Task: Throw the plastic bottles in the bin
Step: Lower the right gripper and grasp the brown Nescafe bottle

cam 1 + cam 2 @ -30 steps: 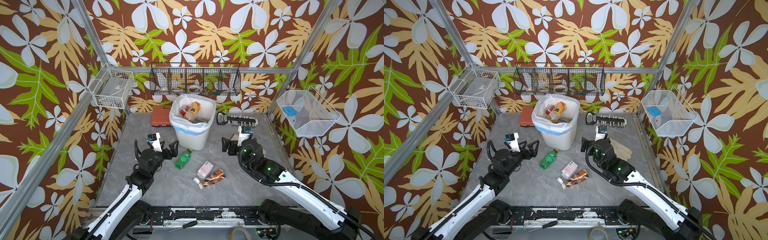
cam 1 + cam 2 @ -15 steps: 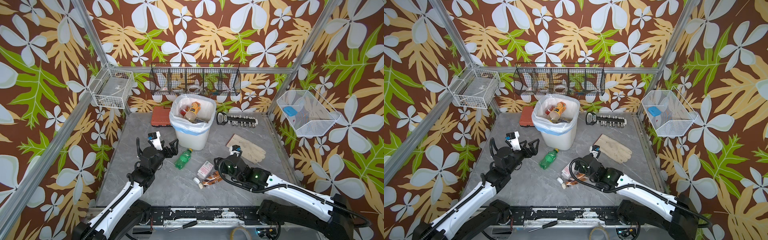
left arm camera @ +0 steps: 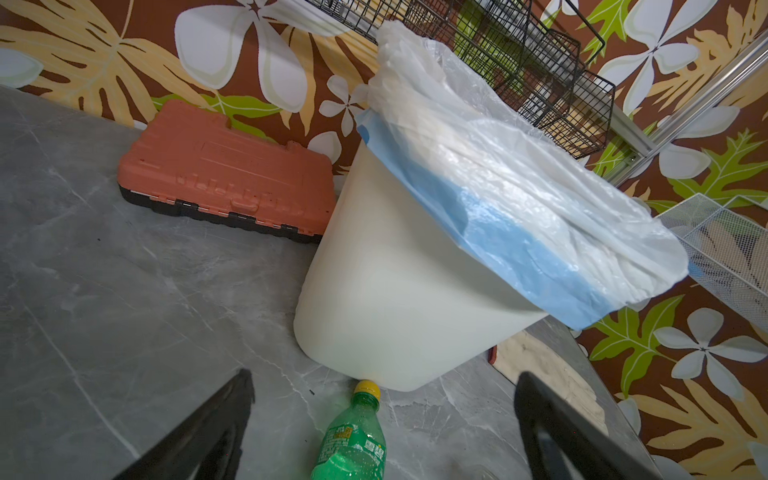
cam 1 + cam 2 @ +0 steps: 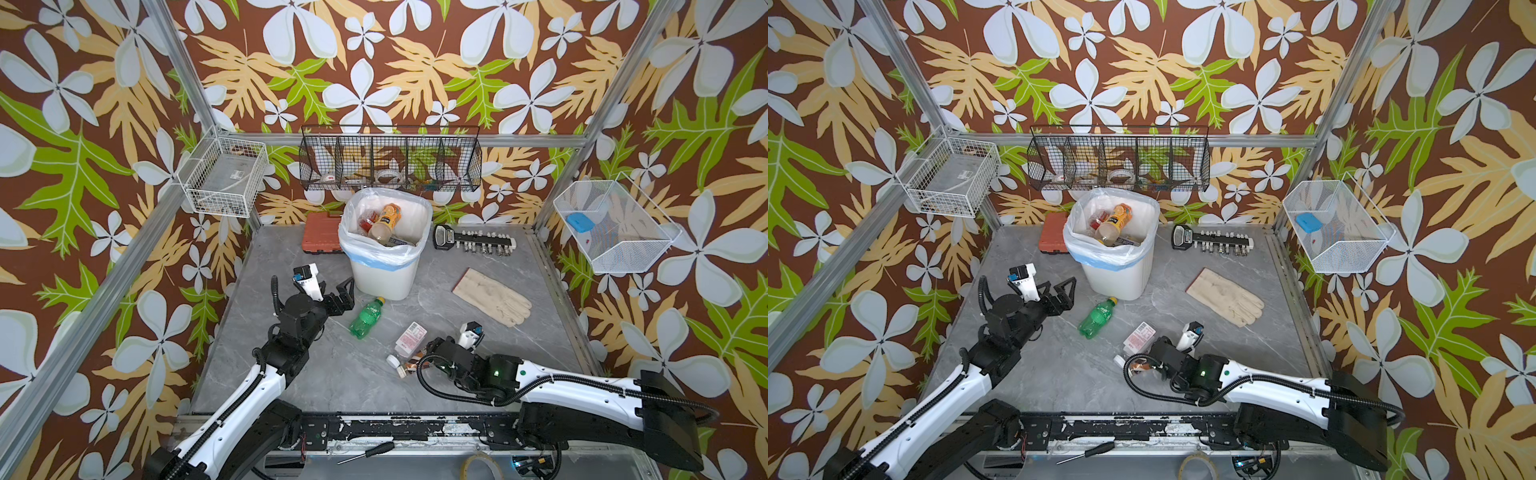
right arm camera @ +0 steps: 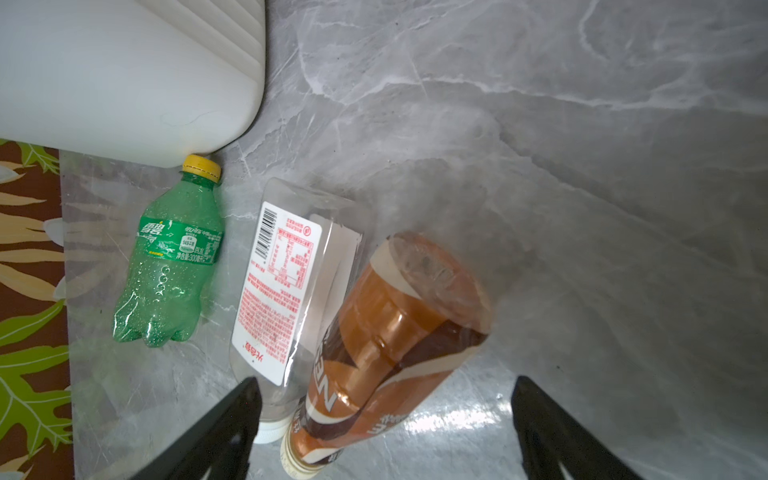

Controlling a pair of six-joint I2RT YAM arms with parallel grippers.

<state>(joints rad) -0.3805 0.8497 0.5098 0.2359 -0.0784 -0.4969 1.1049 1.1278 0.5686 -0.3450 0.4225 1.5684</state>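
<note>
- Glove (image 4: 494,297) and orange case (image 4: 322,235) lie on the worktop (image 4: 291,386), both apart from my end effectors.
- Bin (image 4: 384,278), bagged, holds several bottles (image 4: 388,218).
- Left end effector (image 3: 384,386): jaws wide, empty; green bottle (image 3: 353,444) lies just ahead, cap at the bin's foot.
- Right end effector (image 5: 386,382): jaws wide; I see the brown bottle (image 5: 395,332) between them, with the clear bottle (image 5: 282,286) pressed alongside, crowding one finger.
</note>
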